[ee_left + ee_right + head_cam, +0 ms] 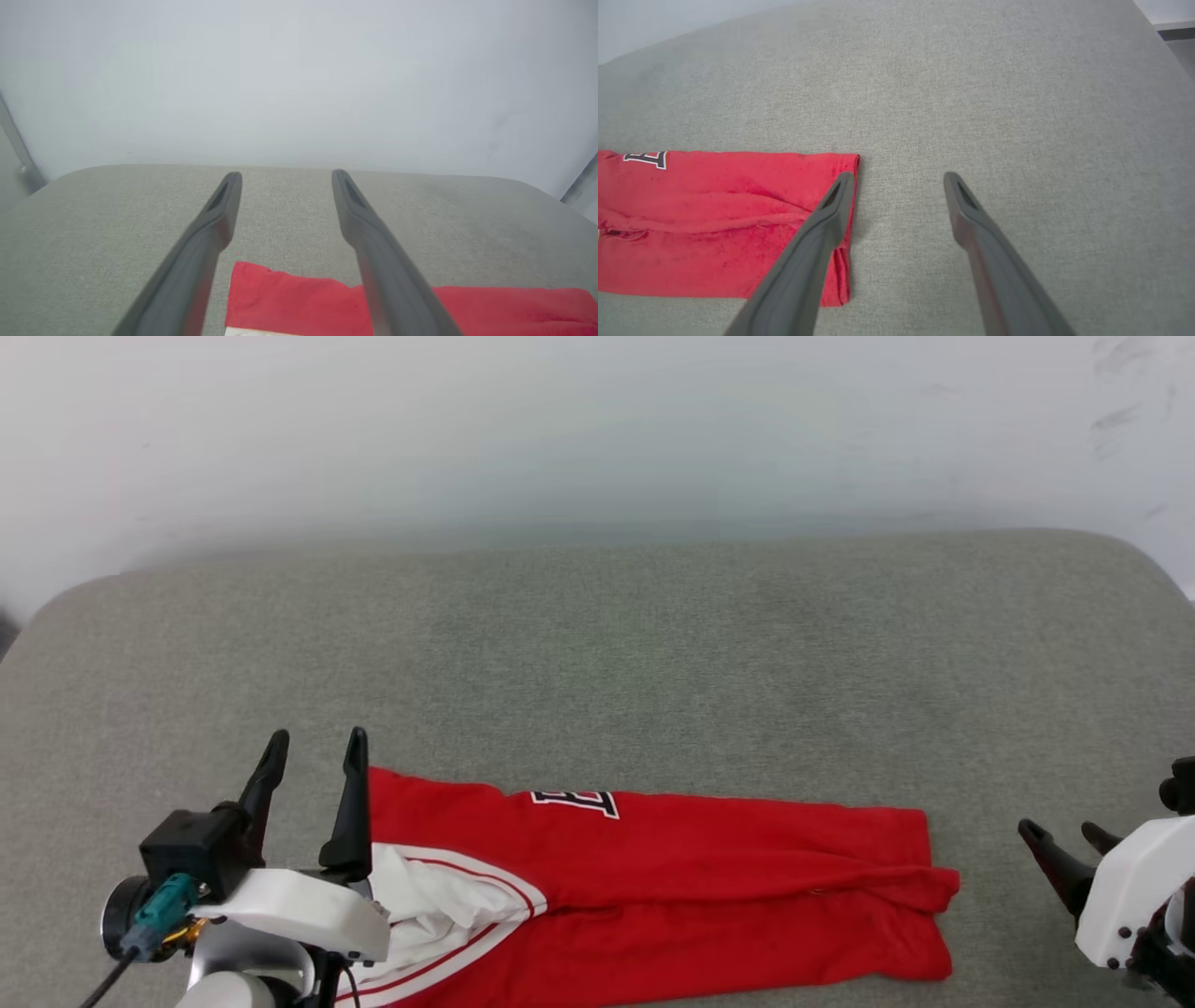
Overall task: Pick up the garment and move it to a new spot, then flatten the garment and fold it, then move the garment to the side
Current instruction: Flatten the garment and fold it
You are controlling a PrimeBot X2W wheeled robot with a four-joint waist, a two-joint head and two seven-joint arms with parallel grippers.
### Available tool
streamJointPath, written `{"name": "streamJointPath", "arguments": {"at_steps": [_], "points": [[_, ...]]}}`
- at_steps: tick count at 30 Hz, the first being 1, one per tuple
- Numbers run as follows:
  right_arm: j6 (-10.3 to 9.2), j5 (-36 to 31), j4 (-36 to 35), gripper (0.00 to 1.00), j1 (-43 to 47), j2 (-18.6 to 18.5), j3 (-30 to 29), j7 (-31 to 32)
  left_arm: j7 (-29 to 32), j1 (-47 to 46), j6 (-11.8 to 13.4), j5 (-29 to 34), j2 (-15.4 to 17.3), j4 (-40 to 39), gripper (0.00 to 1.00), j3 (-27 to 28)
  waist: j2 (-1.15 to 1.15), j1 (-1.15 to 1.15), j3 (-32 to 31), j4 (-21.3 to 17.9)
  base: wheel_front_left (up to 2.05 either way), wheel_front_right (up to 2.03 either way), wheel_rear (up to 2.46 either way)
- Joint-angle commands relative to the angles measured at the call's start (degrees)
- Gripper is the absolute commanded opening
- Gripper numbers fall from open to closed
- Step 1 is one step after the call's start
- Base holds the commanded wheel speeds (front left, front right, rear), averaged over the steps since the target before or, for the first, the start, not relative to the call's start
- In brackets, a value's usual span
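The garment (672,887), a red jersey folded into a long strip, lies flat along the near edge of the grey surface, with a white sleeve and its red stripe trim showing at its left end and part of the black lettering on top. My left gripper (316,754) is open, held over the garment's left end with nothing between its fingers. In the left wrist view that gripper (283,179) stands above the garment's red corner (289,298). My right gripper (1062,833) is open, apart from the garment's right end. The right wrist view shows it (899,179) just beside the garment's folded right edge (714,224).
A grey fabric-covered table (653,663) with rounded corners spreads far beyond the garment, backed by a pale wall (560,429). A dark strip of floor (1176,35) shows past the table's edge in the right wrist view.
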Motion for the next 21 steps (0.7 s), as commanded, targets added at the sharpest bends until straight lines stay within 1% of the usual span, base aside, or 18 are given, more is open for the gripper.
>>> {"name": "streamJointPath", "arguments": {"at_steps": [1, 3, 6, 9, 15, 18, 19, 20, 21], "points": [[-0.02, -0.3, -0.1, 1.00, -0.6, -0.2, -0.1, 1.5, -0.5, -0.6, 0.3, 0.8, 0.0, -0.4, 1.00, -0.4, 0.00, 0.01, 0.6, 0.8, 0.00, 0.00, 0.00], [-0.02, -0.7, -0.2, 1.00, -0.8, -0.7, -0.2, 4.4, -1.3, -0.9, 0.9, 2.0, -0.3, -1.6, 1.00, -0.9, 0.00, 0.01, 1.6, 1.7, 0.00, 0.00, 0.00], [-0.02, -0.5, 0.6, 1.00, -1.2, 0.1, 0.2, 7.9, -1.8, -1.1, 1.7, 3.5, -0.6, -2.8, 1.00, -1.7, 0.00, 0.01, 3.1, 3.4, 0.00, 0.00, 0.00], [-0.02, -0.3, 2.3, 1.00, -1.9, 1.4, 0.7, 9.8, -2.0, -1.6, 2.2, 4.6, -0.8, -3.7, 1.00, -2.5, 0.00, 0.01, 4.9, 5.0, 0.00, 0.00, 0.00], [-0.01, 1.6, 8.9, 1.00, -3.0, 4.1, 2.9, 11.4, -1.9, -2.7, 2.6, 5.3, -1.4, -4.1, 1.00, -3.4, 0.00, 0.01, 7.4, 7.0, 0.00, 0.00, 0.00], [0.01, 3.7, 12.7, 1.00, -2.6, 5.6, 5.2, 13.2, -1.7, -3.0, 2.6, 5.6, -1.4, -3.8, 1.00, -3.7, 0.00, 0.01, 7.7, 7.4, 0.00, 0.00, 0.00], [0.08, 4.2, 13.4, 0.58, -2.7, 5.8, 5.9, 13.7, -1.7, -3.0, 2.6, 5.6, -1.4, -3.7, 1.00, -3.7, 0.00, 0.01, 7.7, 7.5, 0.00, 0.00, 0.00], [0.08, 4.5, 13.8, 0.27, -2.8, 5.9, 6.5, 13.6, -1.5, -3.1, 2.6, 5.7, -1.2, -3.6, 1.00, -3.8, 0.00, 0.01, 7.6, 7.5, 0.00, 0.00, 0.00], [0.08, 5.0, 14.0, 0.00, -3.0, 5.9, 6.9, 13.3, -1.4, -3.0, 2.7, 5.7, -1.1, -3.6, 1.00, -3.8, 0.00, 0.01, 7.4, 7.3, 0.00, 0.00, 0.00]]}}
